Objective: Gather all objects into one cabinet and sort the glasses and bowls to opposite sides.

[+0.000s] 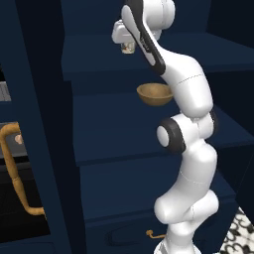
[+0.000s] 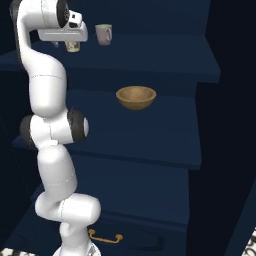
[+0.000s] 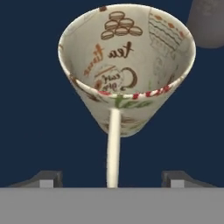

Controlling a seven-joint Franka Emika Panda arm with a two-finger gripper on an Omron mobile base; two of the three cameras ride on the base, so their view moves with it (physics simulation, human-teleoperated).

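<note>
A cream mug with brown printing stands upright on the top shelf of the dark navy cabinet. My gripper hangs right over it, open, with the fingertips spread wide to either side and not touching it. The same mug shows just below the hand, and from the other side as the mug. A grey-beige handled mug stands a little to its right on that shelf. One shelf lower rests the tan wooden bowl, also the bowl. The orange-red cup is out of view.
The cabinet's open door with its curved brass-orange handle stands at the left. Lower shelves step down toward me. A navy drawer with a brass pull sits at the bottom, beside my arm's base.
</note>
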